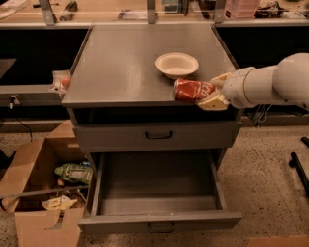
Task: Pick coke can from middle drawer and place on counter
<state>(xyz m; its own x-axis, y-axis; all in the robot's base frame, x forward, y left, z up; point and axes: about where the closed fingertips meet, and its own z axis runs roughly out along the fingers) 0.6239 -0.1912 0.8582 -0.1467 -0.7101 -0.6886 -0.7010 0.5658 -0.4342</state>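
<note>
My gripper (212,91) reaches in from the right on a white arm and is shut on the coke can (192,89), a red can with white lettering held lying on its side. The can hovers at the front right edge of the counter (125,67), just in front of the white bowl (176,64). The middle drawer (157,193) is pulled out below, a grey box with a dark floor, and nothing shows inside it. The closed drawer front (154,136) above it has a dark handle.
An open cardboard box (46,193) with a green packet and scraps stands on the floor at the left of the drawer. A tan bench (120,14) with metal posts runs behind the counter. A dark pole (298,169) lies on the floor at the right.
</note>
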